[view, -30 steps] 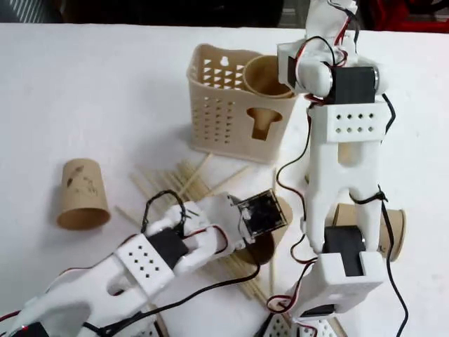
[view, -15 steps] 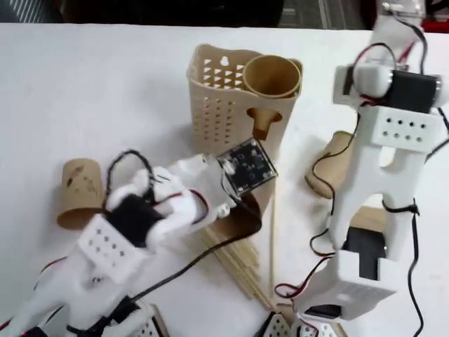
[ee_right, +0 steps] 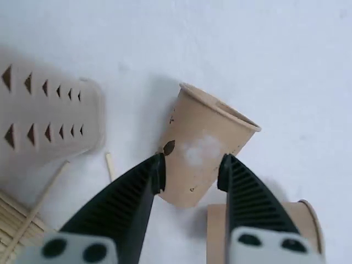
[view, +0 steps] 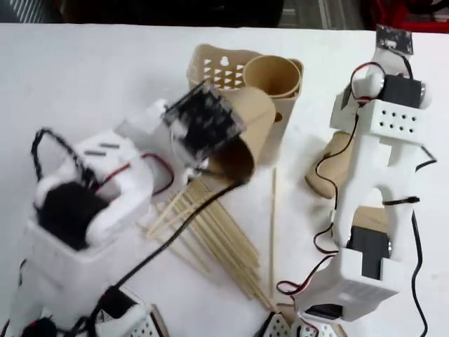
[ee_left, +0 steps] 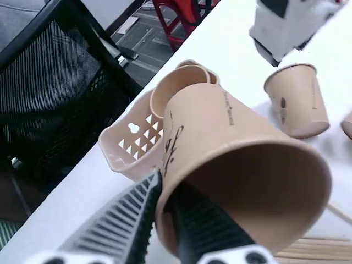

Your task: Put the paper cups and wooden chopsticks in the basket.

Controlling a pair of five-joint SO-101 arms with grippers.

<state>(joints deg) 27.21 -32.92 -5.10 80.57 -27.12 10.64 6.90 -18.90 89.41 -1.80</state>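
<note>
High view, left: clamped by the rim in the left gripper (ee_left: 162, 187), one finger inside and one outside, a printed brown paper cup (view: 245, 130), lifted off the table. Tilted, with base toward 1 o'clock and mouth toward 7. At 12 o'clock of it, close by: beige perforated plastic basket (view: 210, 70) holding a second brown paper cup (view: 270, 76). At 6 o'clock: pale wooden chopsticks (view: 217, 239), fanned loose. Far right: right gripper (ee_right: 191, 165) spread open and raised clear of a lying brown paper cup (ee_right: 206, 140). Likely next: tip upright, then over the basket.
</note>
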